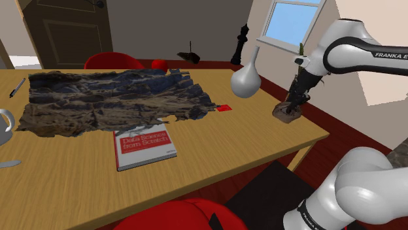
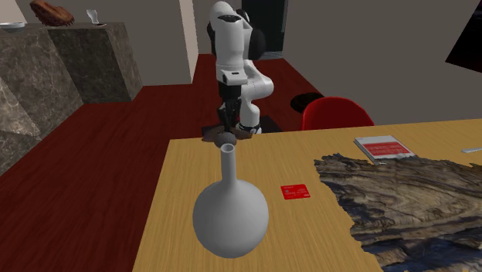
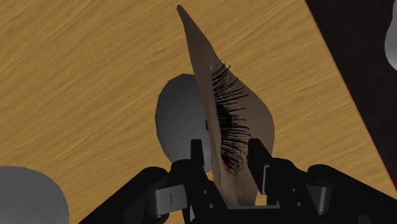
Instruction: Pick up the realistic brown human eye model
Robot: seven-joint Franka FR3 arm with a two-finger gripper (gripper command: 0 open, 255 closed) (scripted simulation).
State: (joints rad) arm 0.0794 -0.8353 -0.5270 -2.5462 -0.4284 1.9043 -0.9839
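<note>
In the shoulder view, a pen (image 1: pixel 17 87) is lying at the far left of the table (image 1: pixel 248 147), beside a rough dark sheet (image 1: pixel 111 101) that is covering much of the wood. A red-and-white book (image 1: pixel 144 146) is sitting just in front of the sheet, and a small red card (image 1: pixel 224 108) is lying off the sheet's right corner. Further right, a grey flask (image 1: pixel 246 78) is standing upright. Near the table's right edge, the gripper (image 1: pixel 295 101) is pointing down and clasping the eye model (image 1: pixel 286 112), brownish with dark lashes. In the wrist view the fingers (image 3: pixel 257 159) are standing narrow, pinching its thin skin flap, with the pale eyeball showing behind. Whether the model is touching the wood, I cannot tell.
</note>
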